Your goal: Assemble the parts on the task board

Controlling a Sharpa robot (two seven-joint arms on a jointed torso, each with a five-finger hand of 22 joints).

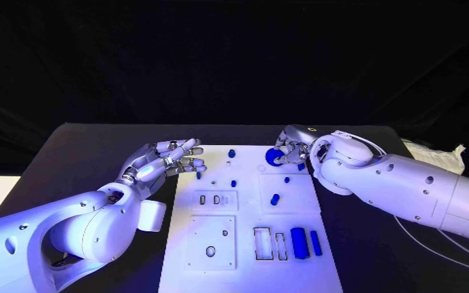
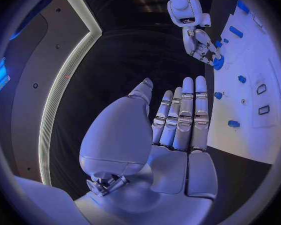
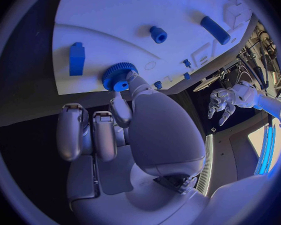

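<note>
Head view first: the white task board [image 1: 256, 225] lies on the black surface [image 1: 88, 150], long and flat, with framed recesses and scattered blue parts. Near the board's front end, a tall blue block [image 1: 299, 243] and a slimmer blue bar [image 1: 316, 243] stand beside two open rectangular slots. A small blue peg [image 1: 274, 199] sits near the board's middle. At the board's far right corner, the right robot hand [image 1: 289, 149] pinches a round blue gear [image 1: 274, 157]. The left robot hand [image 1: 168, 161] hovers just off the board's far left edge, fingers apart and holding nothing.

Left wrist view: the left robot hand [image 2: 178, 120] has its fingers straight and side by side, with nothing in the palm. Past it, the board [image 2: 265, 80] carries small blue parts, and the right robot hand [image 2: 203, 47] holds the gear [image 2: 218, 62] at the board's edge.

Right wrist view: the gear [image 3: 118, 76], ridged round its rim, is pinched between the thumb and a finger of the right robot hand [image 3: 122, 130] at the board's [image 3: 115, 15] edge. On the board beyond the gear stand a blue block [image 3: 77, 58], a short blue cylinder [image 3: 158, 34] and a blue bar [image 3: 215, 30].
</note>
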